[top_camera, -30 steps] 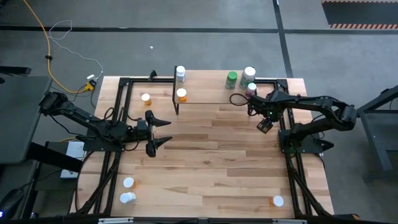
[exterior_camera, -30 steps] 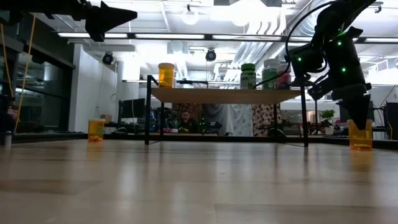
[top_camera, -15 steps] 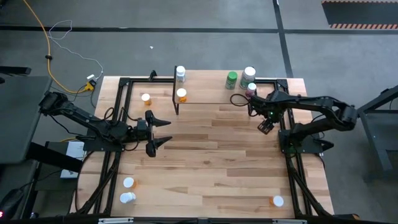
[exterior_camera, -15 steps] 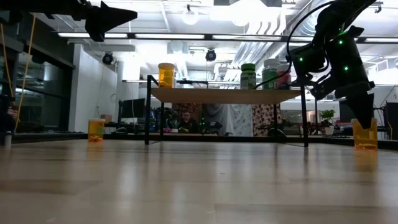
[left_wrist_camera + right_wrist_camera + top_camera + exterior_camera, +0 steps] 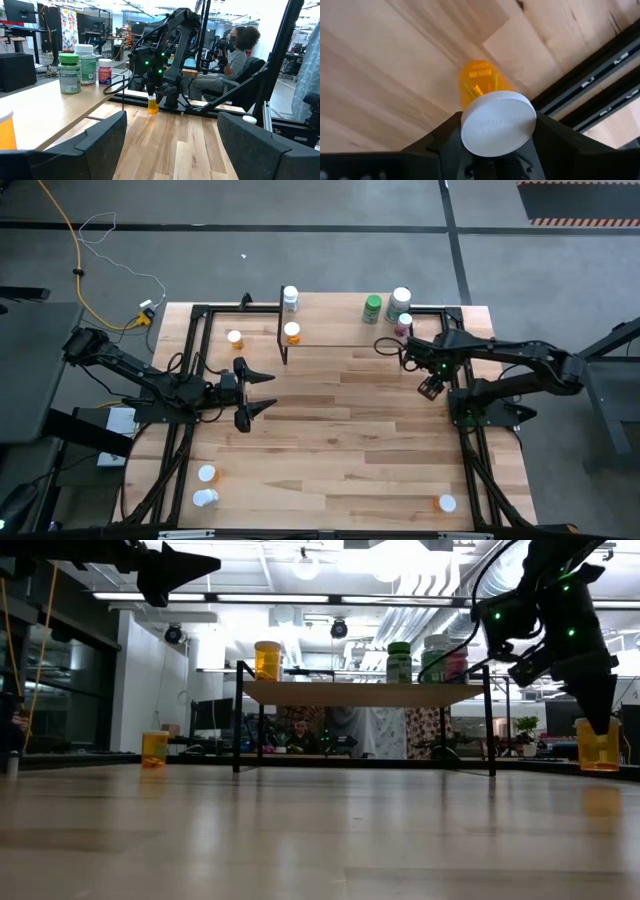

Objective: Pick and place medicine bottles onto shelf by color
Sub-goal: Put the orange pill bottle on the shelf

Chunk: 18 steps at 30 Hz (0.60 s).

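My right gripper (image 5: 429, 388) is over the table's right side, just in front of the shelf's right end, and is shut on an orange bottle with a white cap (image 5: 598, 746). The shelf (image 5: 335, 320) stands at the far edge. It carries a white bottle (image 5: 290, 298), an orange one (image 5: 292, 332), a green one (image 5: 373, 307), a large white one (image 5: 401, 301) and a pinkish one (image 5: 404, 323). My left gripper (image 5: 258, 392) waits open above the table's left-centre. My right gripper pinches the orange bottle by its white cap (image 5: 498, 125), one finger on each side, coming from above and pointing down. The orange body (image 5: 479, 82) hangs upright below the fingers, its base just off the tabletop in the low view.
Another orange bottle (image 5: 234, 339) stands on the table left of the shelf. Two white-capped bottles (image 5: 206, 474) (image 5: 205, 498) sit near the near-left corner and one (image 5: 446, 503) near the near-right corner. Black frame rails (image 5: 462, 430) run along both sides. A person (image 5: 235, 50) sits beyond the table.
My right gripper has carried the orange bottle toward the table's right edge and a little toward the near edge, rising slightly. The bottle has stayed upright in the hold.
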Available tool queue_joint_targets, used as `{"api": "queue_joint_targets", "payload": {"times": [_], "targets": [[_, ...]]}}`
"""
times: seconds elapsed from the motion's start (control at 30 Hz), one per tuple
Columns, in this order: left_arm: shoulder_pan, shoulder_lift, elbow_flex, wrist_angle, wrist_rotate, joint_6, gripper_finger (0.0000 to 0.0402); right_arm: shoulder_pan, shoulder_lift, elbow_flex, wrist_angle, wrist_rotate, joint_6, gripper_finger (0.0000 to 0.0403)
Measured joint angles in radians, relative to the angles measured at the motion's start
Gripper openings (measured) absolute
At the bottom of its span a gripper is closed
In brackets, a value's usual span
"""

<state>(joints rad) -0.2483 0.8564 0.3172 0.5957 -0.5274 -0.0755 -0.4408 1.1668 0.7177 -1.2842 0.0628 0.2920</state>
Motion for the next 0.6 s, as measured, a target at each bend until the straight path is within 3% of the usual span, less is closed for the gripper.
{"api": "queue_joint_targets", "payload": {"times": [0.2, 0.43, 0.6], "targets": [[0.0, 0.0, 0.0, 0.0, 0.0, 0.0, 0.0301, 0.06, -0.029, 0.084, -0.005, -0.071, 0.024, 0.0195], [0.0, 0.0, 0.0, 0.0, 0.0, 0.0, 0.0301, 0.201, -0.029, 0.189, 0.019, -0.287, 0.114, 0.0196], [0.0, 0.0, 0.0, 0.0, 0.0, 0.0, 0.0301, 0.339, -0.028, 0.269, 0.159, -0.302, 0.156, 0.0196]]}}
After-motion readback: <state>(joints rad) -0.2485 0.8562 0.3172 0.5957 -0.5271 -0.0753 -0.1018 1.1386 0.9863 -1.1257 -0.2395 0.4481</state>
